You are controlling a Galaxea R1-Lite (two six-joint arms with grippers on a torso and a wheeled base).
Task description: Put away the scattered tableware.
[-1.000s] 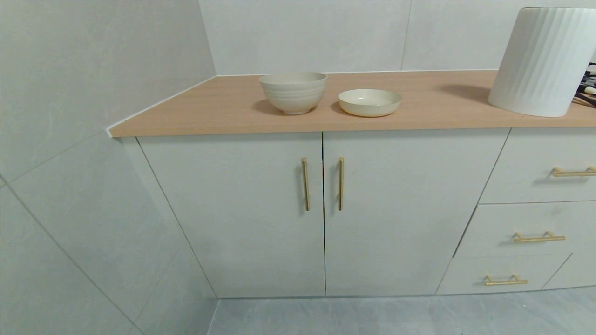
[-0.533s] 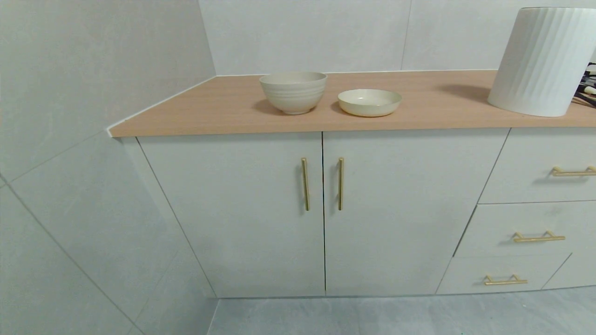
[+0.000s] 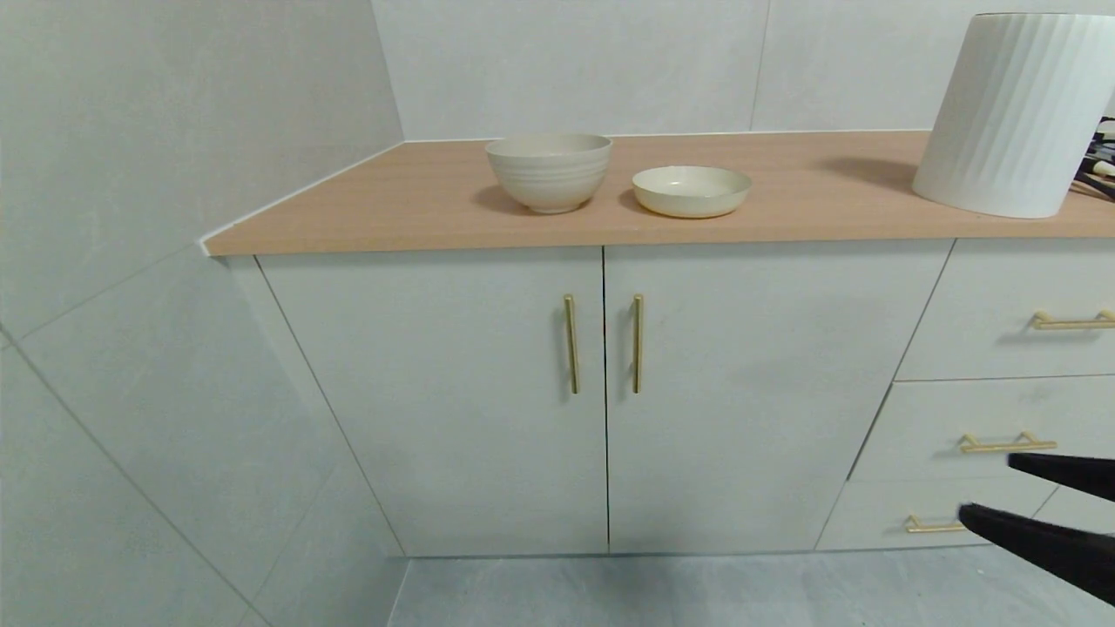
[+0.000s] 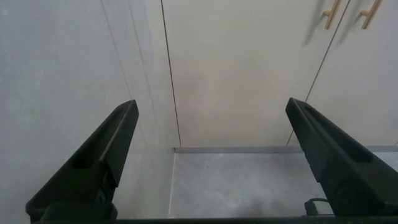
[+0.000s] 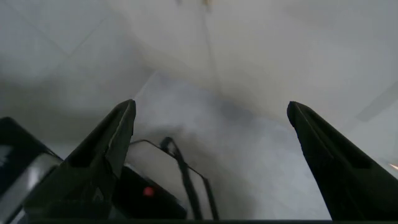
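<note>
Wood-topped counter [image 3: 418, 200] carries a ribbed beige bowl [image 3: 549, 171] beside a shallow cream dish [image 3: 691, 191]. Left claw [image 4: 211, 106] and right claw [image 3: 986, 486] gape empty, down low; best approach a rim squarely.

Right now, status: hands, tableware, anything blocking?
Left hand open, low near floor. Right hand open, low by drawers. Bowl and dish untouched on countertop. Cabinet doors shut.

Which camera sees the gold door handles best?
The head view: both handles show whole, upright, side by side on the shut cupboard doors. The left wrist view catches just their ends; the right wrist view is too blurred to tell.
</note>
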